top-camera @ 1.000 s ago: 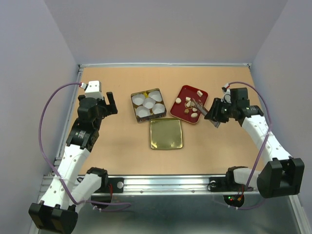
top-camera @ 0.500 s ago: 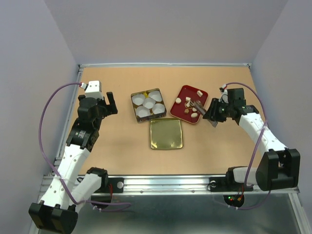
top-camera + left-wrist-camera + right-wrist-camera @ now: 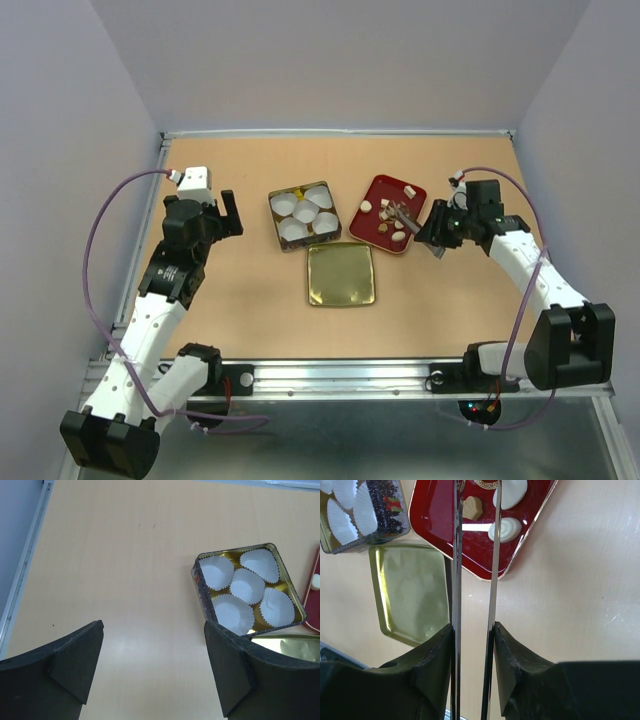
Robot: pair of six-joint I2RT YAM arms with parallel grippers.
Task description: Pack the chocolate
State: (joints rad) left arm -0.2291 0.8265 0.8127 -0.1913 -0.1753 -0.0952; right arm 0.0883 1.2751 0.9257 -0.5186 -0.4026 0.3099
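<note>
Grips the tongs (image 3: 456, 580) in the right gripper (image 3: 472, 630), jaws clenched on the two blades, reaching over the tray (image 3: 432, 515). Best to straddle the tan chocolate (image 3: 472, 508) squarely, squeeze gently, and lift straight, to avoid nudging the white lumps (image 3: 505, 529) just beside or catching the rim. Must clear the lid (image 3: 407, 595) lying flat near the tray on the way to the cups (image 3: 248, 585) in the tin (image 3: 198, 582). Leaves the left gripper (image 3: 152, 645) released, empty, near the tin.
</note>
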